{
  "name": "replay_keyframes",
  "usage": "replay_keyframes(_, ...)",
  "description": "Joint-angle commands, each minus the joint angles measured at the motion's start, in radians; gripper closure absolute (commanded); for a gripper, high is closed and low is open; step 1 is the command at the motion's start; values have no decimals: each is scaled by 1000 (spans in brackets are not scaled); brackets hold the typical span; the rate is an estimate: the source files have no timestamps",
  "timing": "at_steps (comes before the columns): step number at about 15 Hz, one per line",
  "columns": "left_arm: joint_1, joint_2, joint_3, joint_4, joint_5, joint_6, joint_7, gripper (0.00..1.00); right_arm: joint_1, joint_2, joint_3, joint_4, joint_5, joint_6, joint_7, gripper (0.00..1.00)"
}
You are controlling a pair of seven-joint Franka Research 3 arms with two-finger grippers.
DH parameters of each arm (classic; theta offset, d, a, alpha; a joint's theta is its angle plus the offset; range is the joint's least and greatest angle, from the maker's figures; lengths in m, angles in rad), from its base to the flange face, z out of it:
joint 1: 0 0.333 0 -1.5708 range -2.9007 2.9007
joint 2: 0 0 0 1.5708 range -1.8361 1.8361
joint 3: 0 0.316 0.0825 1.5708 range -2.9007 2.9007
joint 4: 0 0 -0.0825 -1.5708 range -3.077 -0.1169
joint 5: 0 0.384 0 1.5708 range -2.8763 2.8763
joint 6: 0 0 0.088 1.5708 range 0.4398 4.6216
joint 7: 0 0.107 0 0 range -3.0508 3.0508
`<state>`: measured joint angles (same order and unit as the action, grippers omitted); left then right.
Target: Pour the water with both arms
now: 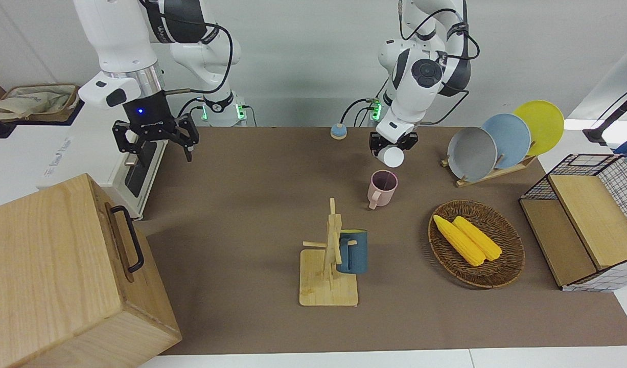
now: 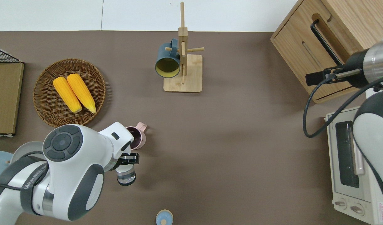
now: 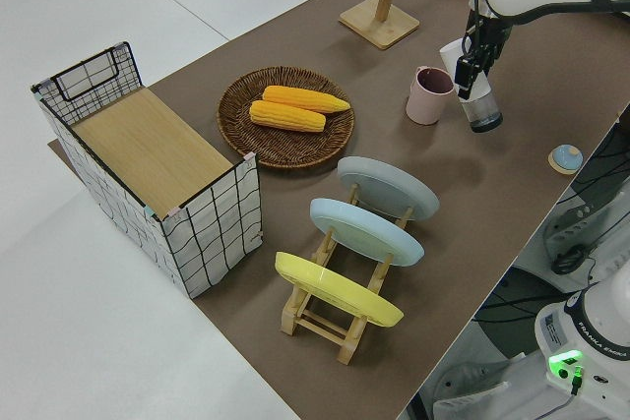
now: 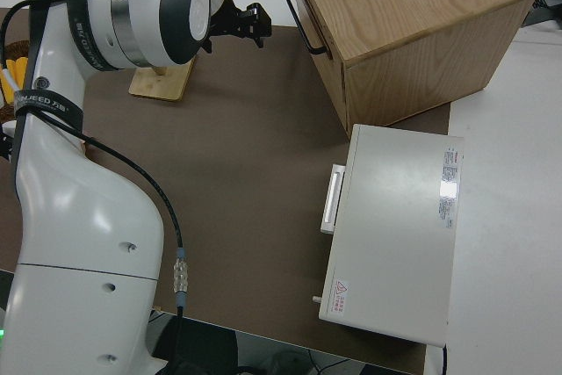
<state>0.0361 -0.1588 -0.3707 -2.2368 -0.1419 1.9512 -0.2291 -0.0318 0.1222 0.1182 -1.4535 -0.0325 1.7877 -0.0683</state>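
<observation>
— Over the brown tabletop (image 1: pixel 252 214), toward the left arm's end, what is the left gripper (image 1: pixel 393 146) doing?

— It is clamped on a clear cup (image 2: pixel 126 175) with a white lid, held tilted, base down, in the air, just beside the pink mug (image 1: pixel 382 188) as the overhead view shows it. The side view from the left arm's end shows the cup's mouth close to the mug's rim.

— And the pink mug itself?

— It stands upright on the tabletop, handle pointing away from the robots, with something dark inside. It is nearer to the robots than the wicker basket (image 1: pixel 505 268) holding two corn cobs (image 1: pixel 466 239).

— What about the right gripper (image 1: pixel 156 137)?

— Its fingers are spread wide and hold nothing. It hangs in the air at the right arm's end of the tabletop, by the white toaster oven (image 2: pixel 350 162) and the wooden box (image 1: pixel 63 276).

— What else is on the tabletop?

— A wooden mug tree (image 1: pixel 329 266) stands farther from the robots than the pink mug, with a dark blue mug (image 1: pixel 355 251) hung on one peg. A small round blue-and-tan thing (image 1: pixel 338 131) lies close to the robots' bases. Toward the left arm's end, a wooden rack (image 3: pixel 325 317) holds three plates on edge: grey (image 1: pixel 471 153), blue (image 1: pixel 507 139) and yellow (image 1: pixel 540 125). A wire crate (image 3: pixel 148 169) with a wooden top sits at that end too.
</observation>
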Motion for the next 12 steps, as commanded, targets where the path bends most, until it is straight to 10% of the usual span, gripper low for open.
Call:
replay_keyframes(1, 1, -74, 1, -49, 8, 26, -12, 1000, -14, -7, 8, -2, 14, 4, -10, 11)
replay_keyframes(12, -2, -180, 1, -173, -56, 216, -1, 1000, -14, -7, 8, -2, 14, 4, -10, 11)
